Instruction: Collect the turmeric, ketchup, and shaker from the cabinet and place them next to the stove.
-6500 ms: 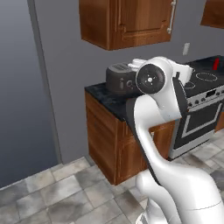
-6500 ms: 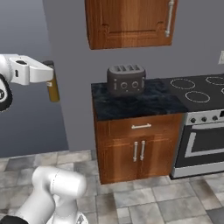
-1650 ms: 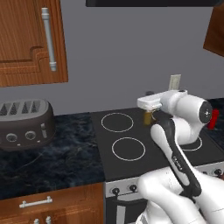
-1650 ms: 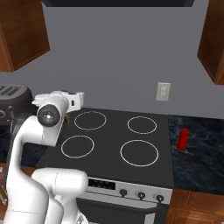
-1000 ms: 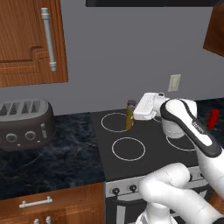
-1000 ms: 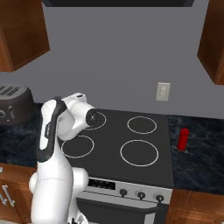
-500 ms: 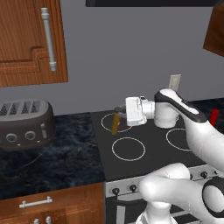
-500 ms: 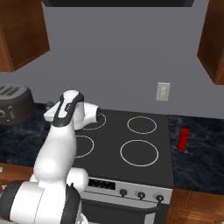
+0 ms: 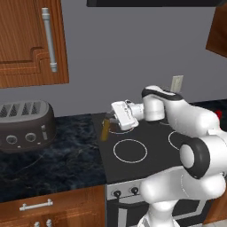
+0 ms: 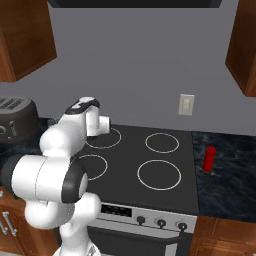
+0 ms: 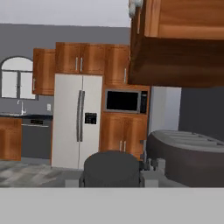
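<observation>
Amber turmeric bottle (image 9: 105,129), pinched upright in the gripper (image 9: 109,120), hangs over the left edge of the stove. Move it left over the dark counter, then lower it, keeping it upright, before letting go.

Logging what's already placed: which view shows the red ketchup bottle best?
The right base view: the ketchup stands upright and whole on the dark counter just right of the stove. In the left base view, just a red sliver peeks past the arm.
</observation>
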